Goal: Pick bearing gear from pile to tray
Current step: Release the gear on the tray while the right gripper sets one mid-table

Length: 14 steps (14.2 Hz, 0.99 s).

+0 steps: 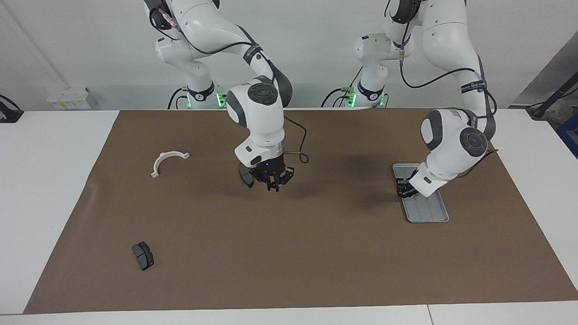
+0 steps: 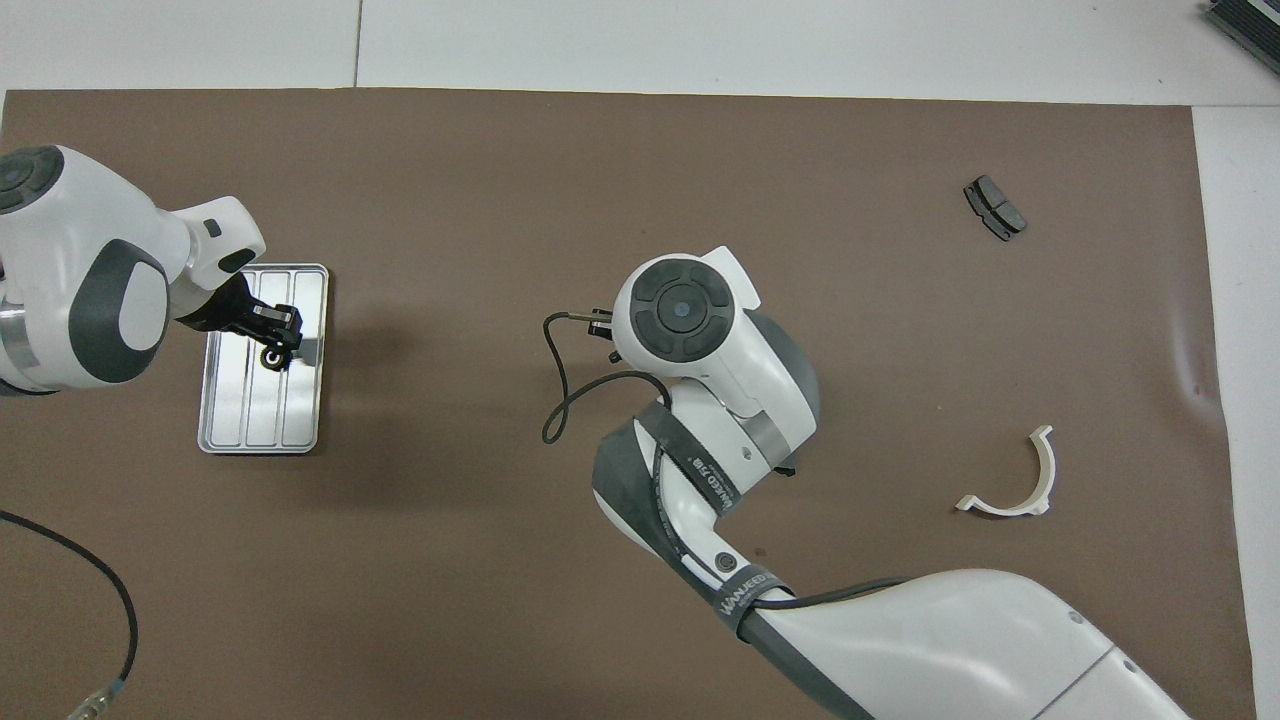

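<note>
The left arm comes down from its base in a high arch, elbow raised, forearm bent steeply down toward its own end of the table, and its wrist tilts the left gripper low and slantwise, fingers nearly together. The right arm reaches out over the middle of the table, its wrist turned straight down so that the right gripper points downward in the air, fingertips slightly apart.
</note>
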{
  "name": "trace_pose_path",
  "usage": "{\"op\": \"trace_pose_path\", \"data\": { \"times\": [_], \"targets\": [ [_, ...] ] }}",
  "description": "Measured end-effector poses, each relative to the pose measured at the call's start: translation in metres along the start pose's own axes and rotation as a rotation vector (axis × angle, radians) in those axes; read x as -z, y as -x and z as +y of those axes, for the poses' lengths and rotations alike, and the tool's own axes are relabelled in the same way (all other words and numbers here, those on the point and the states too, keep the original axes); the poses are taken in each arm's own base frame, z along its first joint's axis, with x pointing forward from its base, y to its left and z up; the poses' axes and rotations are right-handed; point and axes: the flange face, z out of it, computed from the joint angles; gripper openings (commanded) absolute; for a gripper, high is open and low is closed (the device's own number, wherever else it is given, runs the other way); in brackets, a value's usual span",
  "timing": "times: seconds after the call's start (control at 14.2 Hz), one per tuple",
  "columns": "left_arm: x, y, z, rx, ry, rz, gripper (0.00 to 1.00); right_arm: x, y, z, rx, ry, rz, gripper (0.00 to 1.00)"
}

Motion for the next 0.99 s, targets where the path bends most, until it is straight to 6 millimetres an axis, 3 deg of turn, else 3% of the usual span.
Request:
{"op": "trace_pose_path", "data": {
  "times": [0.14,0.21,0.35,0.49,0.78,0.99],
  "targets": [
    [-0.004,0.015,-0.023,-0.042,0.008,-0.012,0.19,-0.023,0.015,-0.015,-0.002,0.004,-0.012,0.19],
    [-0.006,0.022,-0.033,-0.057,0.012,-0.016,0.24,-0.032,0.022,-0.024,0.005,-0.003,-0.014,0.39],
    [-0.006,0.029,-0.041,-0.077,0.016,-0.020,0.39,-0.038,0.029,-0.033,0.009,-0.019,-0.010,1.00],
    [-0.007,0.032,-0.041,-0.085,0.016,-0.022,0.58,-0.037,0.028,-0.033,0.007,-0.022,-0.005,1.00],
    [-0.006,0.031,-0.037,-0.093,0.016,-0.022,0.66,-0.029,0.008,-0.023,-0.019,-0.026,0.019,1.00],
    [0.002,0.030,-0.029,-0.100,0.010,-0.009,0.66,0.000,-0.034,0.018,-0.079,-0.028,0.055,1.00]
  ]
}}
